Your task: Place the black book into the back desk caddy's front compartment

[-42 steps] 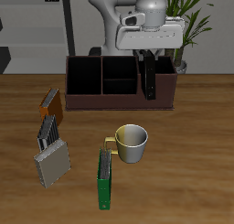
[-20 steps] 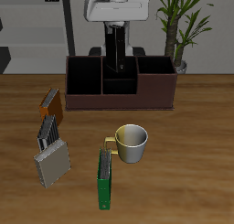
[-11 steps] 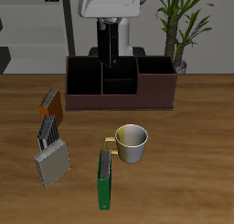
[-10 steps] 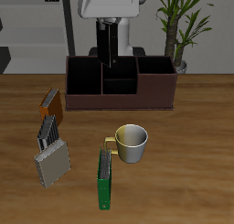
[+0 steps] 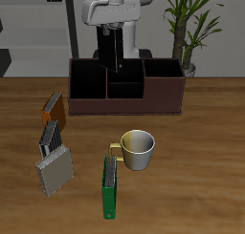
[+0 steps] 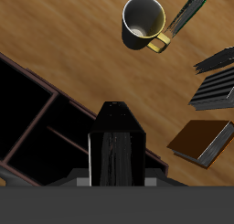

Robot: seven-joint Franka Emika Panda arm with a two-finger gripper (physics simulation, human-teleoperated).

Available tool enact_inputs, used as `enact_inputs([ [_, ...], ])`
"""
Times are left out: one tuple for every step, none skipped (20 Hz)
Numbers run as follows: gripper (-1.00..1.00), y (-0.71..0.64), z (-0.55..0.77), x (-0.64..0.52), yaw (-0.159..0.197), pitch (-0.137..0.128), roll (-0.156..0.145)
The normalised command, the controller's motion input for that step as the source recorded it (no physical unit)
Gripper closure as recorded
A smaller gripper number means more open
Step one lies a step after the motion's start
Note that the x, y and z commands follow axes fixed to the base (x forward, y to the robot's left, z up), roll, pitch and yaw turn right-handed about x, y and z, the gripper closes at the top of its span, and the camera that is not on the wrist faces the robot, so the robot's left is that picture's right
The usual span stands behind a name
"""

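- We found the gripper (image 5: 114, 30) positioned above the back desk caddy (image 5: 125, 86), with the black book (image 5: 114, 49) hanging upright from it.
- The jaws were closed on the black book's upper end; in the wrist view the book (image 6: 116, 145) showed edge-on between the fingers.
- The book's lower end stood over the caddy's middle cells, at about the level of the caddy's rear wall; we could not tell whether it had entered any cell.
- The front compartment (image 5: 124, 90), the small middle cell nearer the table's front edge, held nothing that we could see.
- The table (image 5: 191, 171) also carried a pale mug (image 5: 138, 149) with a yellow handle, well in front of the caddy.
- A green book (image 5: 111, 186) lay just beside the mug, nearer the table's front edge.
- An orange-brown book (image 5: 55, 108) lay near the caddy's end, and a grey book (image 5: 55, 169) lay farther forward, with a dark striped item (image 5: 50, 136) between them.
- A potted plant (image 5: 189, 28) stood behind the caddy.
- We observed no legible writing, brand or label on any book, the mug or the caddy.
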Motion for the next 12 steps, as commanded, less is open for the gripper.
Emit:
enact_inputs([
  [1.0,-0.11,0.0,-0.09,0.272,-0.007,-0.039],
  [1.0,-0.09,-0.03,-0.04,0.106,0.108,-0.042],
  [1.0,-0.12,-0.02,-0.05,0.202,0.001,-0.048],
  [1.0,-0.04,-0.12,-0.04,0.321,0.05,-0.012],
  [1.0,-0.05,-0.05,-0.06,0.101,0.053,-0.013],
  [1.0,-0.05,-0.15,0.0,0.214,0.063,-0.04],
  [1.0,0.06,-0.06,-0.14,0.318,-0.03,-0.007],
  [1.0,-0.02,-0.05,-0.04,0.189,0.021,-0.047],
  [1.0,0.01,-0.03,-0.08,0.145,0.017,-0.042],
  [1.0,0.01,0.01,-0.05,0.27,-0.004,-0.029],
  [1.0,-0.06,0.0,0.07,0.0,0.0,0.0],
  [1.0,-0.02,0.11,-0.12,0.371,-0.042,-0.085],
])
